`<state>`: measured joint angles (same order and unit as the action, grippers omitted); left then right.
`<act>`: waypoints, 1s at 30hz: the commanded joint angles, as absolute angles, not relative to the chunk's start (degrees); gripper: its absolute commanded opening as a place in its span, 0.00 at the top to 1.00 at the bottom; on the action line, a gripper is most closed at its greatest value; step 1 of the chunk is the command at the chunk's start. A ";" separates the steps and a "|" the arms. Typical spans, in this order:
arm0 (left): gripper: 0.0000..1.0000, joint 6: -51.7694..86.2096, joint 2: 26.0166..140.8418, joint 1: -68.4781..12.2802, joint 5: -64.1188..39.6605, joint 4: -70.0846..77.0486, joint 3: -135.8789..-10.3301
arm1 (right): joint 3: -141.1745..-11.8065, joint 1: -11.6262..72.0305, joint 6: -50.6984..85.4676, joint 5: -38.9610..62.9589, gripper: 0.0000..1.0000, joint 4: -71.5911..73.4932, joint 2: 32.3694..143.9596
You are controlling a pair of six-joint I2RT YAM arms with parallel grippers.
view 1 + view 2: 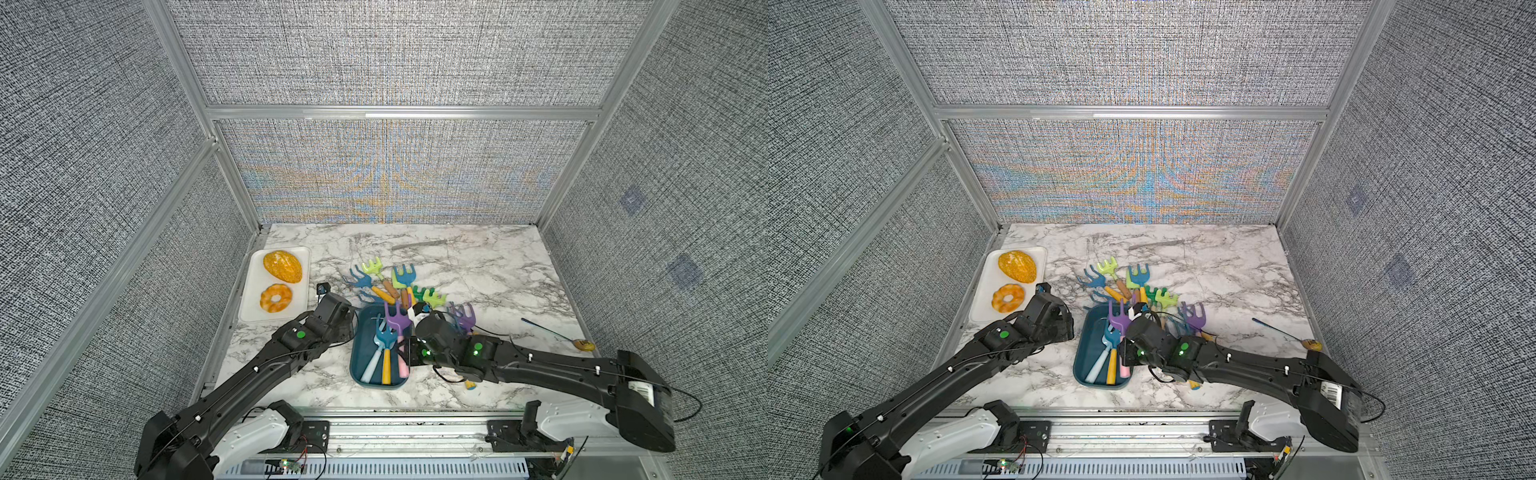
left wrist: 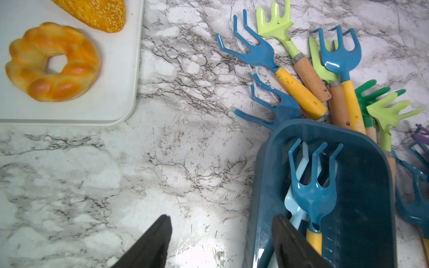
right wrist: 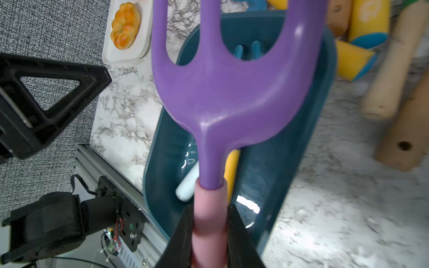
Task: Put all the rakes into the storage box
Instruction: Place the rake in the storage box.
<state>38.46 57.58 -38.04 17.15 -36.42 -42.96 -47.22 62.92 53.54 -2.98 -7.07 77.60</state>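
The left arm [image 1: 249,374] and the right arm [image 1: 557,365] are both built of matte black, angular plastic links mounted on glossy white rounded base housings [image 1: 253,432], with thin black cables [image 1: 700,405] running along the links under small white clips [image 1: 256,368]. Small round green lights [image 1: 301,334] glow on the wrist joints of each, and a white barcode label [image 1: 642,391] sits on the boxy black elbow block of the right arm. The left end effector [image 2: 220,234] and the right end effector [image 3: 210,234] each carry black tapered fingers [image 2: 153,246] with a finely ribbed inner face.
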 commanded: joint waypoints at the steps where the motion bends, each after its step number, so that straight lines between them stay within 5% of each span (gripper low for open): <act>1: 0.26 38.93 55.78 -37.97 18.90 -36.14 -42.07 | -48.25 63.97 58.37 -1.79 0.91 -1.40 80.16; 17: 0.26 39.29 53.16 -37.97 16.37 -34.94 -39.81 | -51.22 65.39 64.47 -0.61 0.89 7.41 92.02; 27: 0.25 38.32 52.82 -37.97 11.31 -36.07 -40.56 | -52.58 64.56 62.58 -1.57 0.45 6.94 93.47; 30: 0.25 38.49 52.86 -38.06 9.64 -36.03 -40.52 | -52.49 64.42 61.17 -2.91 0.44 5.49 91.81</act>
